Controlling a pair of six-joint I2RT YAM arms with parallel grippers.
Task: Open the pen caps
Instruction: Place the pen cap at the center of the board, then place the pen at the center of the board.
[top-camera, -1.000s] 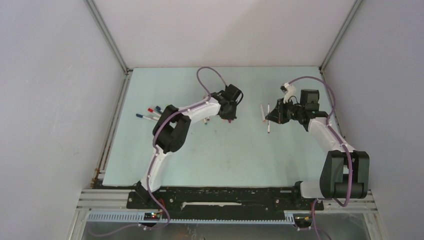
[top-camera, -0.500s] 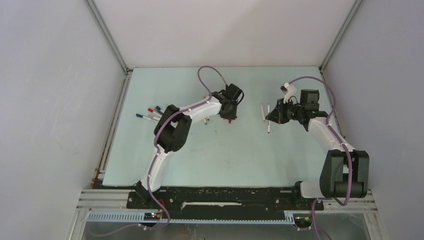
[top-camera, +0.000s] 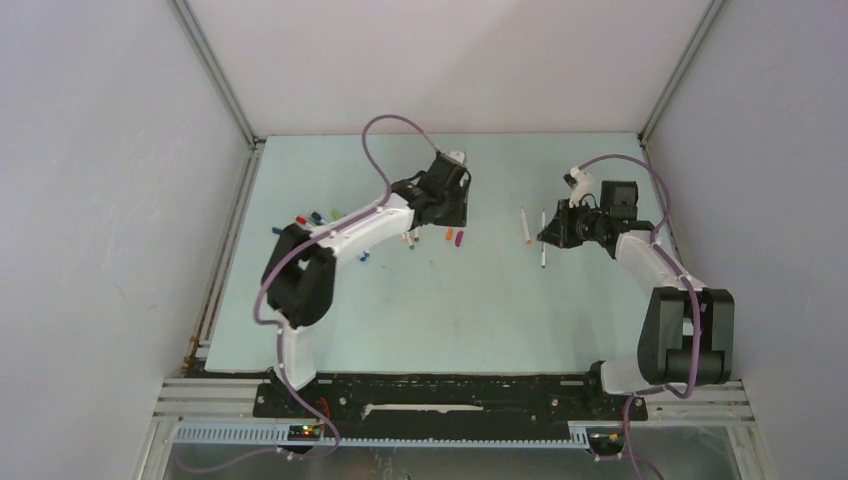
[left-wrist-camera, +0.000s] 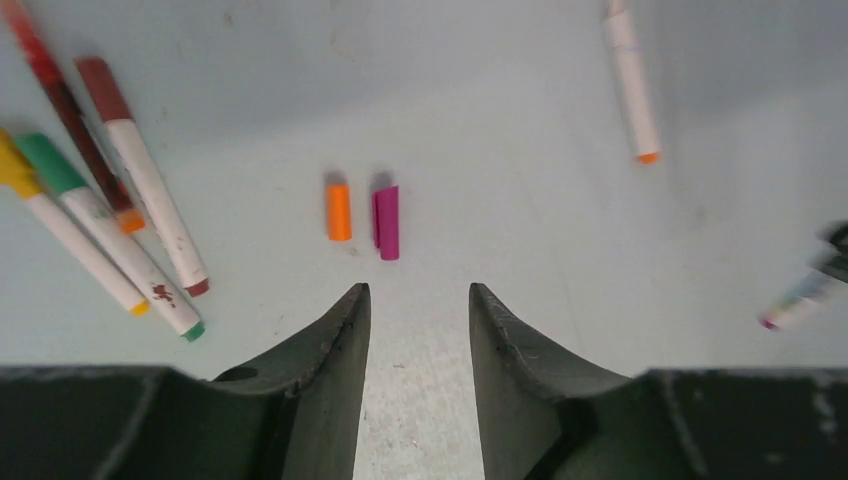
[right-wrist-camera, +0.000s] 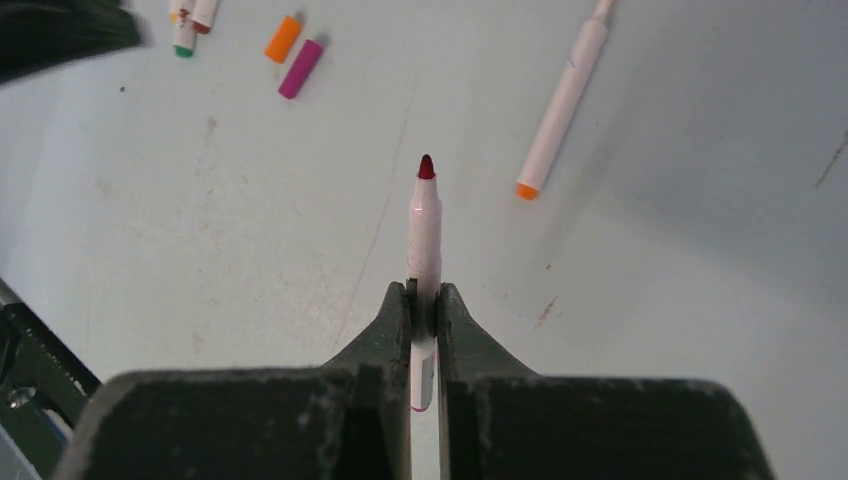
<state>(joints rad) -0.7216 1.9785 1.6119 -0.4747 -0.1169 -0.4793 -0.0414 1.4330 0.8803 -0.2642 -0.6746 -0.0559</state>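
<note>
Writing: smudged marks on one barrel in the left wrist view, not legible; pen print elsewhere too small to read.

Surface: table (top-camera: 440, 300) pale mint, scuffed, with dark specks and a few brownish streaks in the right wrist view; plain grey-white walls (top-camera: 100, 200) on three sides; metal posts (top-camera: 215, 70) ran up the far corners; black rail (top-camera: 450, 400) across the bottom of the top view under the arm bases.

Left claw (left-wrist-camera: 415, 295): jaws apart, nothing between them, pointed down at bare table in lower centre of its frame.

Caps: orange cap (left-wrist-camera: 339, 211) and magenta cap (left-wrist-camera: 386, 222) lay side by side, nearly touching, just above the claw tips; both off their pens; in the top view they sat centre frame, just below the left claw.

Capped pens (left-wrist-camera: 100, 235): a fan at the left edge of the left wrist frame, caps yellow, green and brown-red.

Right claw (right-wrist-camera: 425, 290): clamped on a pen (right-wrist-camera: 424, 225), dark red tip bare, pointing up the frame.

Loose pen (right-wrist-camera: 562, 100): upper right, orange end, lying flat, apart from the held one.
</note>
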